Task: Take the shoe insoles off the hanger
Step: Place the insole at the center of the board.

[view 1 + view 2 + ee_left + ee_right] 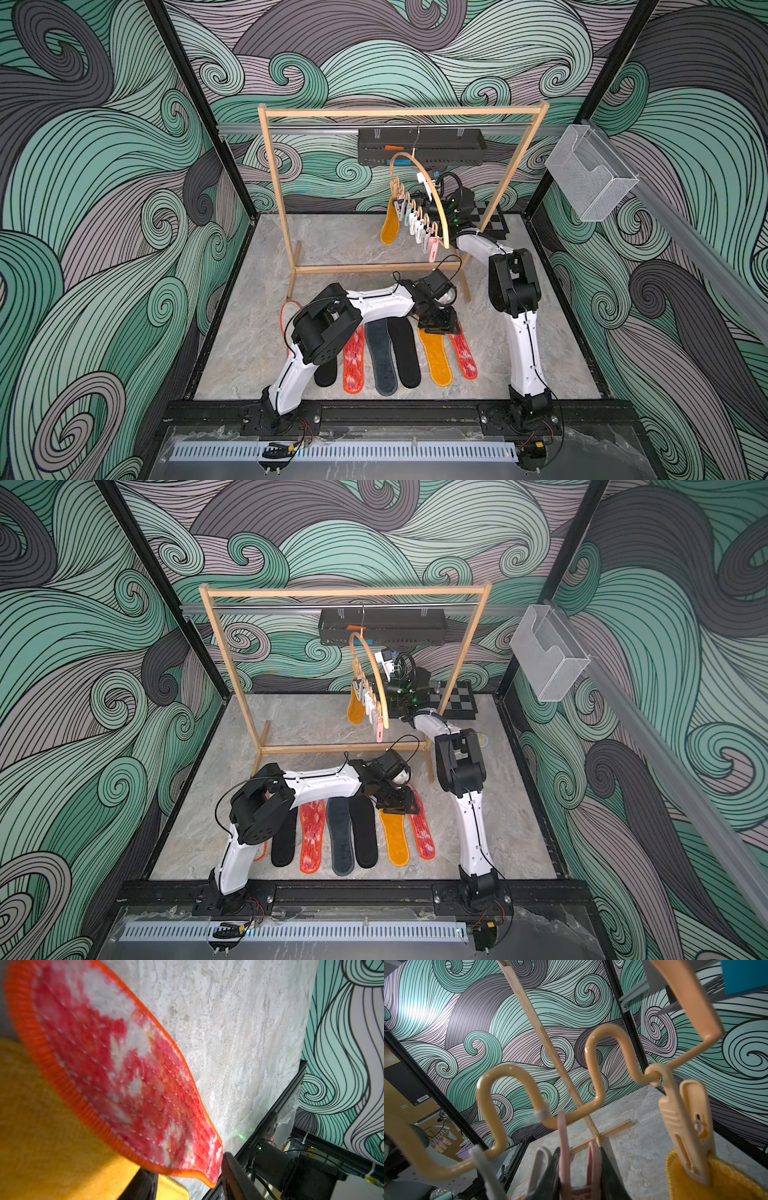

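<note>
toward 12 o'clock on the counter [340, 241], the wooden rack [399, 112] carried the hanger [417, 224] by its hook, turned almost edge-on in both top views, with a hanging mustard insole [390, 226] clipped at its 12 o'clock end. only the right wrist view showed the detail: the wavy lower bar, a peach clothespeg [691, 1126] biting that insole's rim, and the right gripper [577, 1169], its fingers [610, 1174] closed narrow on a pink clothespeg [563, 1136] at the bar's next dip. in the top views those fingers were hidden behind the hanger; the right arm [515, 286] stood up from its base at 5 o'clock, elbow high, forearm reaching toward 11 o'clock.

toward 6 o'clock, only the top views showed the row lying flat, from 9 to 3 o'clock: an orange-edged insole [287, 311] mostly behind the left arm [374, 299], a black insole [326, 374], a red-white insole [354, 365], a dark grey insole [382, 361], a second black insole [406, 353], a flat mustard insole [436, 361] and an end red-white insole [464, 357]. the left arm arched over the row from 7 o'clock, elbow up, the left gripper [437, 330] pointing down at the 12 o'clock ends of the last two. the blurred left wrist view showed its fingers [232, 1176] standing apart, the end red-white insole's [124, 1076] tip between them; whether they touched it could not be told.
</note>
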